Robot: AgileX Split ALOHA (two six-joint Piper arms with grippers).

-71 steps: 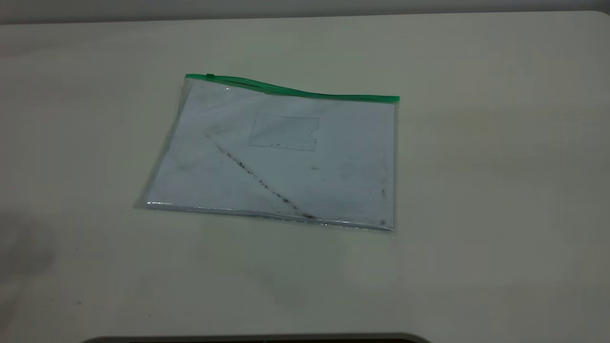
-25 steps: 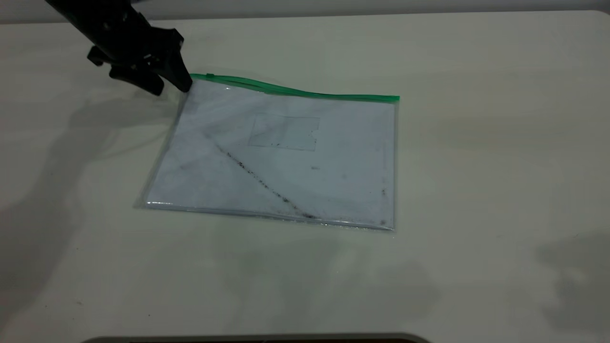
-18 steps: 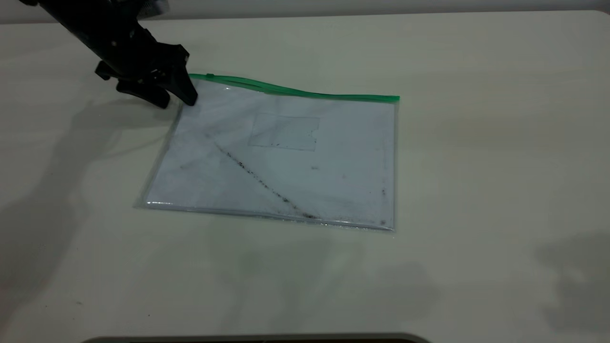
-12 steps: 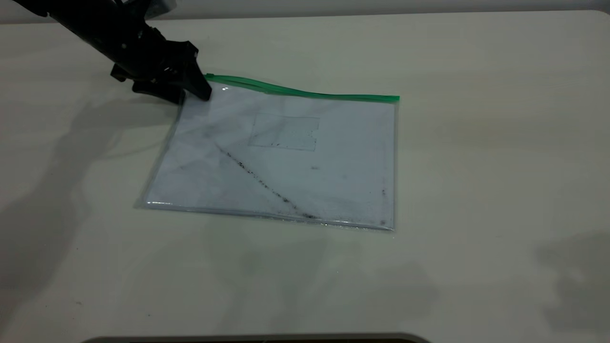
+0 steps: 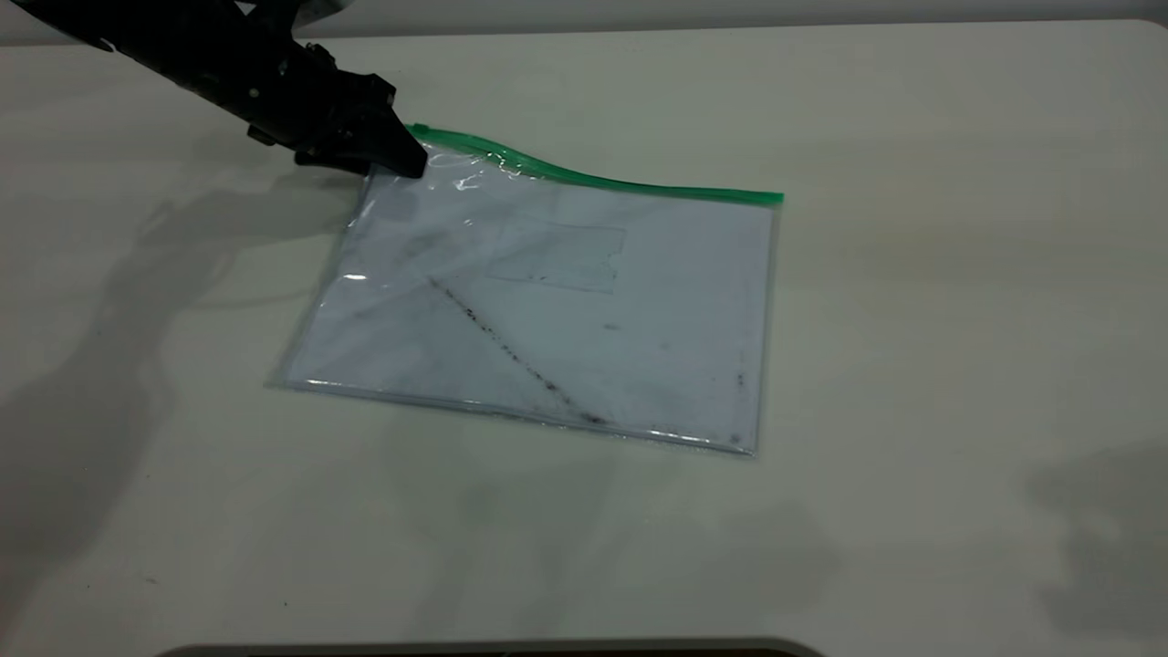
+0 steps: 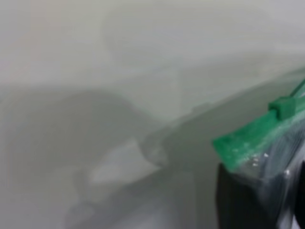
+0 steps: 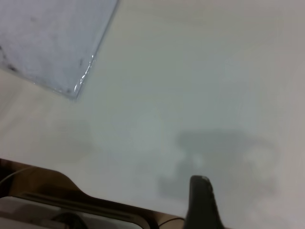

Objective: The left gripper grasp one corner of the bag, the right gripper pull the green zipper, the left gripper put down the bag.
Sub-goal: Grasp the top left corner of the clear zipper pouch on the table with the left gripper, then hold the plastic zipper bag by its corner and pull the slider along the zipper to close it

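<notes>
Left gripper (image 5: 401, 162) had its jaws pinching the corner (image 5: 422, 137) of the bag (image 5: 566, 310), that end of the green zipper (image 5: 593, 178) raised slightly while the rest of the bag lay flat on the surface (image 5: 958, 319). Slider tab (image 6: 284, 107) sat just beside the pinched corner. Right gripper (image 7: 202, 202) hung over bare surface well apart from the bag; couldn't tell its jaw state.

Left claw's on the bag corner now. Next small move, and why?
Probably lift the bag's corner farther up with the left claw. The left claw grips the bag at the corner, already raised off the table. The slider sits right beside that grip on the zipper, while the right claw hangs over bare table.
</notes>
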